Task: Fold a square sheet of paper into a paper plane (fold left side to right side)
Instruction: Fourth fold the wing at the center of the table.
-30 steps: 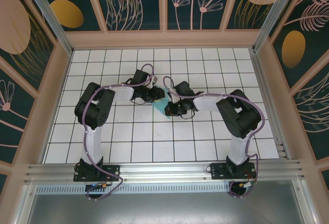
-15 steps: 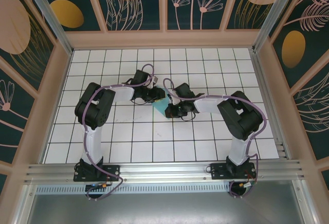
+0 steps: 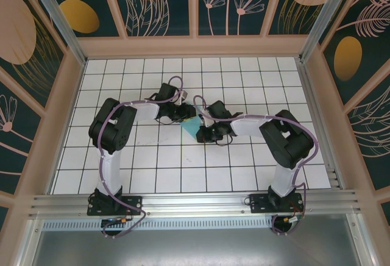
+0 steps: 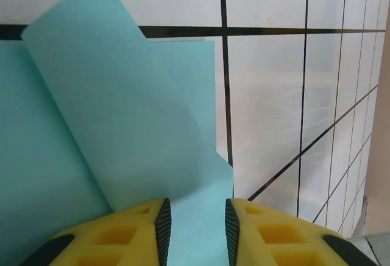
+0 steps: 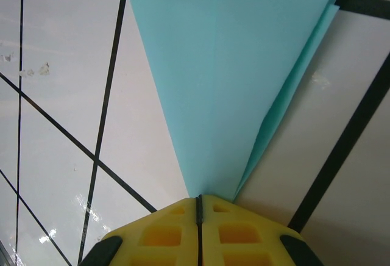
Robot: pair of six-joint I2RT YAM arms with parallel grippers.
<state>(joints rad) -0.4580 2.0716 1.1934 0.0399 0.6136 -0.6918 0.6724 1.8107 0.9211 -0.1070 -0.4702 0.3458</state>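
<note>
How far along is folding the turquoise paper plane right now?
Done: the thin light turquoise paper already carries folds, narrowing to a point. In hand: the shut right gripper sits at that point; the open left gripper is beside a raised flap. Left: flattening that flap; no wings visible.

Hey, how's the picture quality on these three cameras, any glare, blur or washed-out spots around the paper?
Top view: even light, sharp, the turquoise paper just a small patch. Left wrist view: the paper's raised flap looks soft, the white table washed out at right. Right wrist view: glare patches on the table's glossy tiles at lower left, paper edges crisp.
</note>
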